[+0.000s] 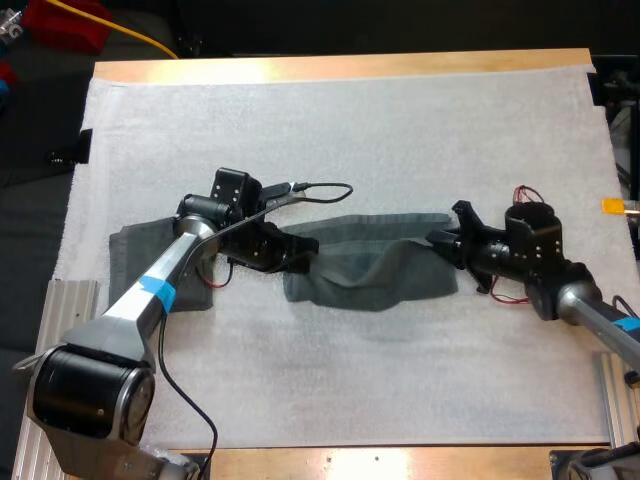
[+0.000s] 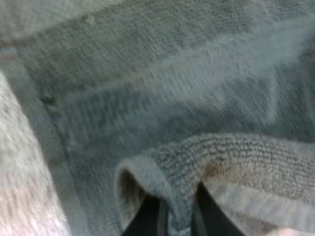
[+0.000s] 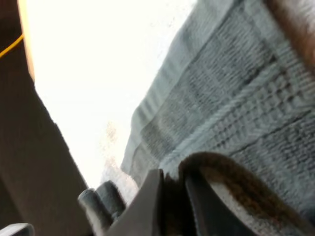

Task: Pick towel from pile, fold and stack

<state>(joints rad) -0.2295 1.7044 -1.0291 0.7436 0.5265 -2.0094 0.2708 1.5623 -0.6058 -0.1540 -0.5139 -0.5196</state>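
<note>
A dark grey-green towel [image 1: 370,270] lies on the middle of the mat with one edge lifted between my two grippers, sagging and creased at its centre. My left gripper [image 1: 300,252] is shut on the towel's left end; up close its fingers [image 2: 147,221] pinch a raised fold of the cloth [image 2: 197,157]. My right gripper [image 1: 447,243] is shut on the towel's right end, its fingers [image 3: 150,206] pressing a hem of the towel [image 3: 231,123] from both sides. Another grey-green towel [image 1: 135,255] lies flat on the mat under my left arm.
The white mat [image 1: 340,130] covers the wooden table. A metal rail [image 1: 60,320] sits at the mat's left edge. Open mat lies beyond and in front of the towel.
</note>
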